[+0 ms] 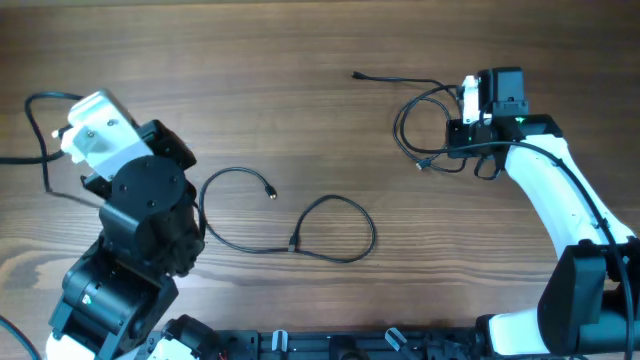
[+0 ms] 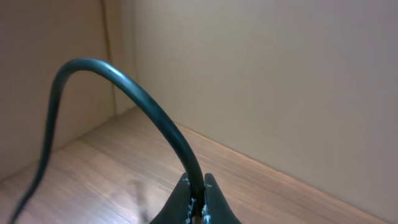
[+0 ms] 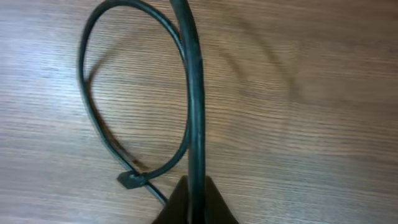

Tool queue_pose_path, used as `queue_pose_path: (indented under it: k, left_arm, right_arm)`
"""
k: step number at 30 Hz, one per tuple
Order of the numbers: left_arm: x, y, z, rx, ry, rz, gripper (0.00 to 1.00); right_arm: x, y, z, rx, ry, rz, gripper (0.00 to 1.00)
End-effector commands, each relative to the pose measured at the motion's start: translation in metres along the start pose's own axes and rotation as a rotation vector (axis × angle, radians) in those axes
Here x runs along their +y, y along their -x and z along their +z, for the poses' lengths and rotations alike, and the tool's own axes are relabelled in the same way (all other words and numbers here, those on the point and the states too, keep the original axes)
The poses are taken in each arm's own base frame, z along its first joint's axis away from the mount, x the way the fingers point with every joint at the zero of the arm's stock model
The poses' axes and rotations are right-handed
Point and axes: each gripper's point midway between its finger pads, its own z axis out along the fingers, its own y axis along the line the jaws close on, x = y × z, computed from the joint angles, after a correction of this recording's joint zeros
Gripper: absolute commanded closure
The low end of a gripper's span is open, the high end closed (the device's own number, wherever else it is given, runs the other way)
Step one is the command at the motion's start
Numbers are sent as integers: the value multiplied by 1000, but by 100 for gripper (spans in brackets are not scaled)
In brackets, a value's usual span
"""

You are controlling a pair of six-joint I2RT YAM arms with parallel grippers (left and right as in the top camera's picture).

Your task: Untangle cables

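The left gripper (image 2: 196,200) is pinching the left cable (image 2: 149,107) between closed fingers, the cord arching up and away from them. The right gripper (image 3: 196,194) is clamping down on the right cable (image 3: 198,93) (its loose loop is lying on the wood beside the fingers). The middle cable (image 1: 372,232) is lying in two loops on the table (image 1: 300,100) between the arms, apart from both grippers.

6 o'clock: right gripper (image 3: 196,198), dark fingertips pinched on thin black flexible cable (image 3: 198,106). The cable runs straight up and exits at 12 o'clock. A second strand loops out toward 10 o'clock and returns at 7 o'clock past a small black plug (image 3: 129,180). The loop lies on the brown wood-grain tabletop (image 3: 311,124).
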Motion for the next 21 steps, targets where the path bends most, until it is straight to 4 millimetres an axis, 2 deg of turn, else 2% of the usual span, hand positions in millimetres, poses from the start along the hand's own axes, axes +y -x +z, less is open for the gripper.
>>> queue_pose_path:
  k: [1,3,4,6,11,15,18,21]
  left_arm:
    - [-11,1,-1,19,-69,-26,96]
    - [-15,-2,1,28,-78,-19,96]
    - [-17,-3,1,32,-86,-17,96]
    - [-26,-7,1,52,-132,-14,96]
    - [-52,-9,-4,81,-276,-41,96]
    - [-68,-1,-9,69,-368,-84,96]
    - [-89,11,-19,53,-494,-133,96]
    - [-108,16,-30,55,-617,-154,96]
  right_arm:
    - [26,-7,5,23,151,12,57]
    - [39,-6,3,19,224,13,26]
    - [45,-5,1,15,261,13,14]
    - [62,-2,-4,2,363,10,0]
    - [105,13,-28,-65,648,-12,0]
    - [122,23,-44,-89,779,24,0]
    - [128,28,-46,-57,802,144,0]
    - [139,31,-49,-62,819,141,0]
